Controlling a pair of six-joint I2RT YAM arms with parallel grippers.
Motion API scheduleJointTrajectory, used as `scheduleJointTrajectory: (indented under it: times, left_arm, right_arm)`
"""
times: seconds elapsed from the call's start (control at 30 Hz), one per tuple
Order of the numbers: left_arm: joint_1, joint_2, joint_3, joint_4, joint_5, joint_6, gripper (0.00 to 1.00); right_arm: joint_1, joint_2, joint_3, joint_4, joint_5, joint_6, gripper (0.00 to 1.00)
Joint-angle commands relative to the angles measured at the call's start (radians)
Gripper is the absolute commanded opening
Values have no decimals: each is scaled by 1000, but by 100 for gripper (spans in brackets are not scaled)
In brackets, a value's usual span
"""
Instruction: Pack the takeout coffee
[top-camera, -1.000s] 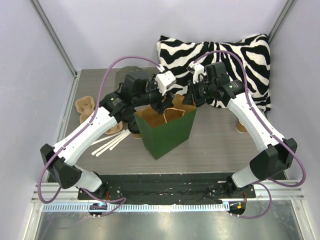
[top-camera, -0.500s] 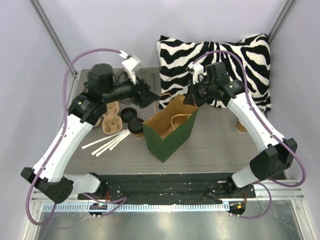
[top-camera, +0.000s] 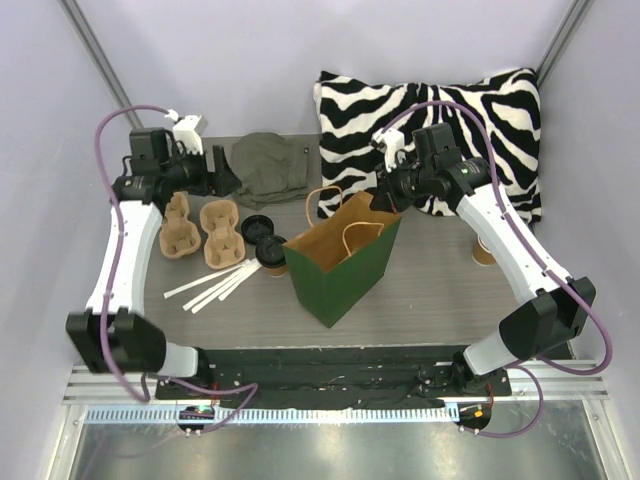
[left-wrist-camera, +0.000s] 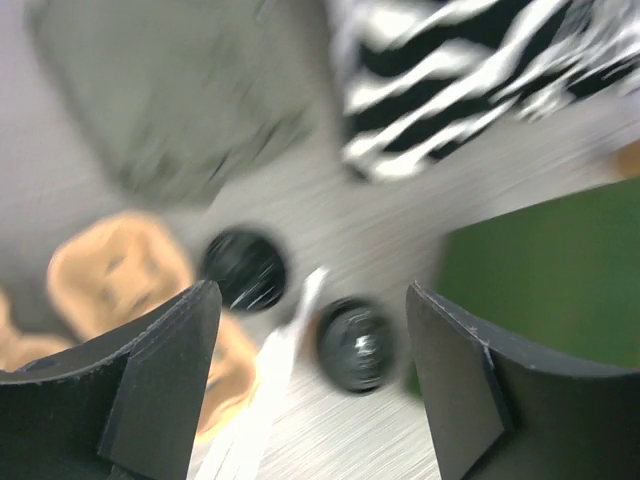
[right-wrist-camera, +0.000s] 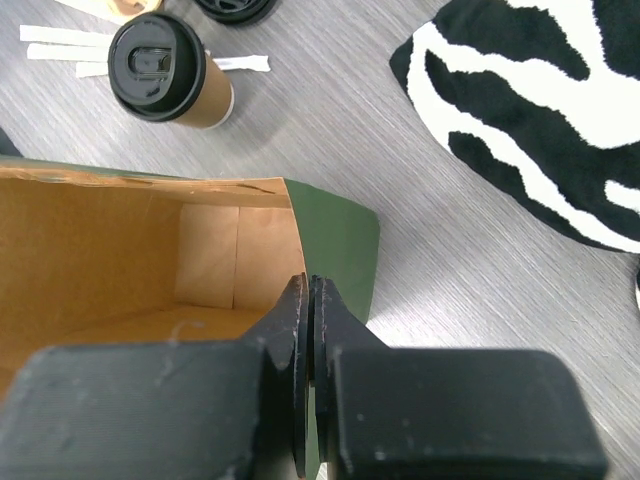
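The grey table (top-camera: 440, 290) carried everything, with a zebra-striped pillow (top-camera: 440, 110) filling its far right corner. The right arm reached from its base in a long bend over the table's right side. The right claw (top-camera: 383, 195) was clenched on the far rim of the green bag (top-camera: 345, 275), its fingers (right-wrist-camera: 295, 310) pressed flat together on the paper edge at a corner. The bag stood open near the table's middle, its brown inside showing. The left arm rose steeply along the left edge with its forearm turned inward. The left claw (top-camera: 228, 175) hung released above the far left of the table, its fingers spread wide with nothing between them. An olive cloth (top-camera: 268, 165) lay at the far edge. A pulp tray (top-camera: 178, 225) and a second tray (top-camera: 220, 232) sat side by side on the left. The takeout coffee (top-camera: 271, 254) stood upright on the table with its lid on, just beside the bag's left wall and outside it. A tan cup (top-camera: 483, 255) stood partly hidden behind the right forearm. A loose black lid (top-camera: 255, 227) lay just beyond the coffee, and white sticks (top-camera: 215, 285) lay fanned nearby.
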Motion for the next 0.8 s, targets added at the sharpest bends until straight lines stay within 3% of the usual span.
scheduleJointTrajectory:
  times: [0.0, 0.07, 0.1, 0.17, 0.23, 0.43, 0.77]
  left_arm:
    - [57, 178, 66, -157, -64, 264, 83]
    - [63, 276, 167, -323, -63, 357, 82]
    - [93, 402, 292, -385, -42, 420, 84]
    - [129, 527, 428, -556, 47, 470, 98]
    - [144, 653, 591, -644, 43, 536, 100]
    - [144, 759, 610, -551, -110, 605, 100]
    - [152, 894, 683, -534, -48, 737, 100]
  right_arm:
    - [-4, 12, 48, -38, -29, -62, 1]
    - [-4, 18, 48, -48, -33, -70, 1]
    - [-3, 21, 47, -53, -35, -78, 1]
    - [-3, 23, 44, -56, -39, -82, 1]
    - [-3, 30, 42, -59, -41, -87, 1]
    - [-3, 55, 67, -90, -53, -105, 1]
    - [-3, 90, 94, -139, -73, -114, 1]
